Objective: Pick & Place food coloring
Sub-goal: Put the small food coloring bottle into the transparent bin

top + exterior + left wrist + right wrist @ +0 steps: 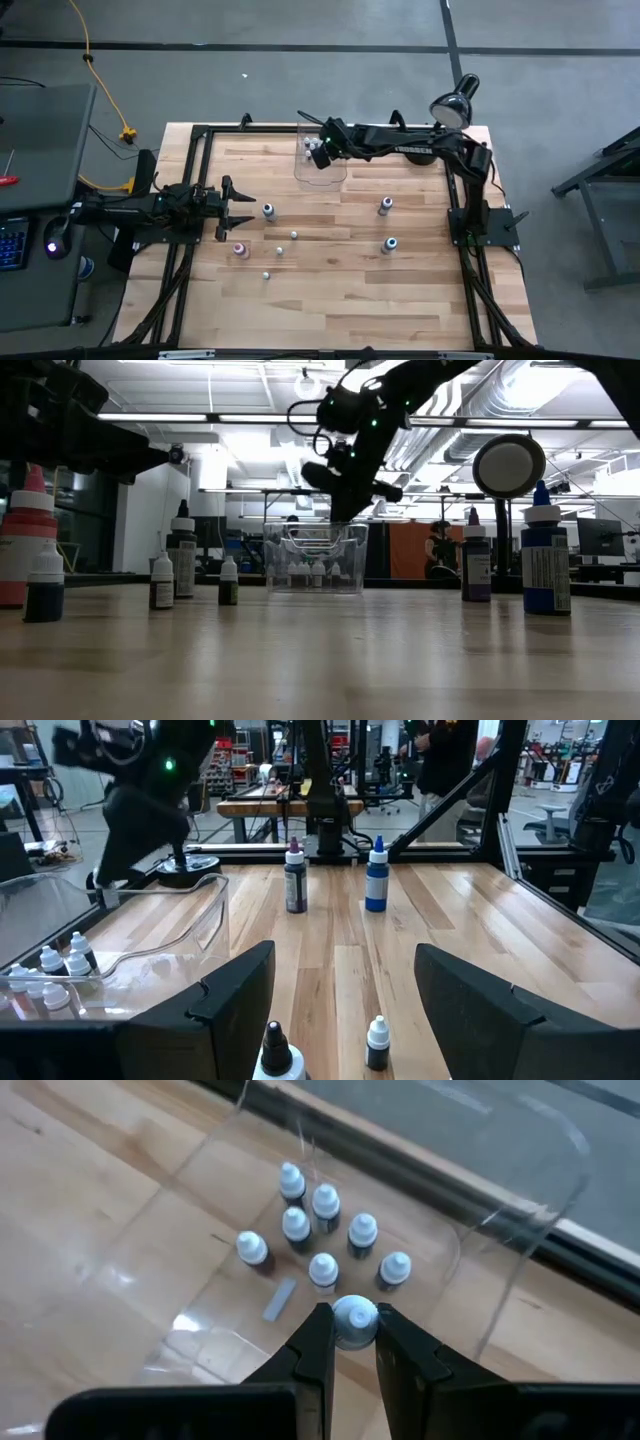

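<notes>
— Clear plastic bin (520, 1220) at the table's (340, 300) far edge: is the right gripper (353, 1330) over it?
— Yes, hanging above it, fingers clamped on the whitish cap of one food coloring bottle (354, 1318). Seven more bottles (325, 1202) stand inside the bin.
— And the left gripper (238, 207)?
— Low over the table's left side, jaws spread, holding nothing. Loose bottles (386, 206) stand scattered across the wood, two just ahead of its fingers.
</notes>
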Robot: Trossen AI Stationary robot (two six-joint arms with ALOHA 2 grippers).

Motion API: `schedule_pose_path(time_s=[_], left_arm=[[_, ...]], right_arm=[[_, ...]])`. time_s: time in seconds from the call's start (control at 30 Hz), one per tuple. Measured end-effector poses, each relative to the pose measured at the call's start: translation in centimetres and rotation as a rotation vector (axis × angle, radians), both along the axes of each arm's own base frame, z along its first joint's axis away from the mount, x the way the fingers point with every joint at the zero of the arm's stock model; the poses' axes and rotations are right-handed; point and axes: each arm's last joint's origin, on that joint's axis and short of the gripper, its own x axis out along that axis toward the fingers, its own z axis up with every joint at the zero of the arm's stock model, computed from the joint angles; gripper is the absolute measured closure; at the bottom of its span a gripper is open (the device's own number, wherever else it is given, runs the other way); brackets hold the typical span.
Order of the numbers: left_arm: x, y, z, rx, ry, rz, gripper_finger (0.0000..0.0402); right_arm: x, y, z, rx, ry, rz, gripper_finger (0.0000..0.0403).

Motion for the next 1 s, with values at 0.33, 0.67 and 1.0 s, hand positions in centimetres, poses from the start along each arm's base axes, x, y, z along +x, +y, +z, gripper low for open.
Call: schedule_pose_path(time_s=[0.33,0.67,1.0], left_arm=[[0.0,0.0,0.0,0.0,0.001,-0.001,0.0163],[0.0,0.0,0.0,0.0,0.0,-0.001,0.0163],[0.0,0.0,0.0,0.0,0.0,0.0,0.0163]], right_arm=[[1.0,-0.5,-3.1,0.028,0.048,-0.002,0.0357],[1.7,-0.9,-5.3,0.055,0.043,-0.013,0.0357],[1.5,-1.9,-5.3,0.054,0.03,-0.034,0.0357]])
